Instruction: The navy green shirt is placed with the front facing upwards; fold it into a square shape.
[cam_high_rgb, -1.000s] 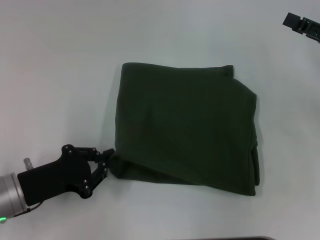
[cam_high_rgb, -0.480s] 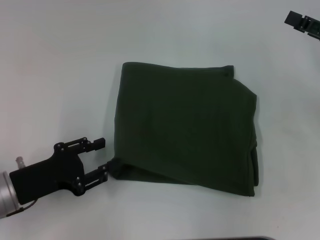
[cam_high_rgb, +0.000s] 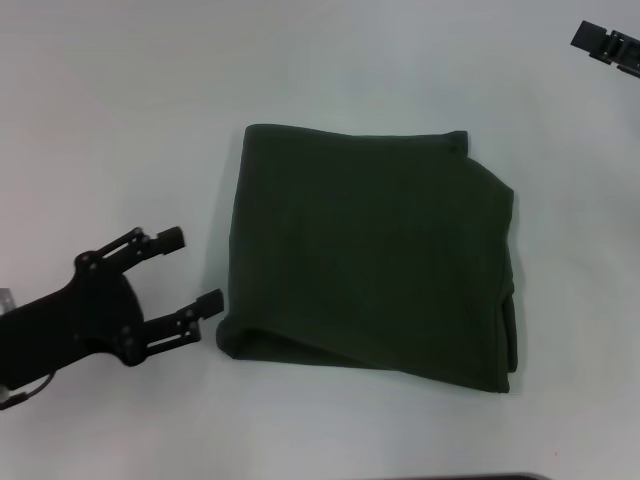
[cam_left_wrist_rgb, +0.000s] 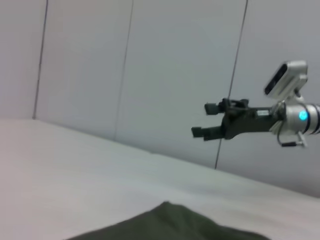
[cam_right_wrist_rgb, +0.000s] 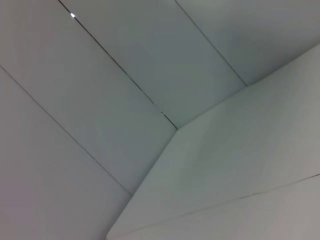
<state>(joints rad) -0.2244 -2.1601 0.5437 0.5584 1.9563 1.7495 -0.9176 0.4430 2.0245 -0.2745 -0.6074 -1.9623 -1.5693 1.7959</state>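
Note:
The navy green shirt lies folded into a rough square in the middle of the white table, plain green side up. Its near edge shows doubled layers. My left gripper hovers just left of the shirt's near-left corner, open, a small gap away from the cloth and holding nothing. In the left wrist view the shirt fills the low edge of the picture. The right gripper sits at the far right corner of the table, away from the shirt. The left wrist view shows that right gripper held in the air, open and empty.
The white table spreads around the shirt on all sides. Pale wall panels rise behind the table. The right wrist view holds only pale panels.
My left gripper was shut on the shirt's near-left corner; it has opened, let the cloth go and drawn back to the left. The corner still bulges up. The right arm has not moved.

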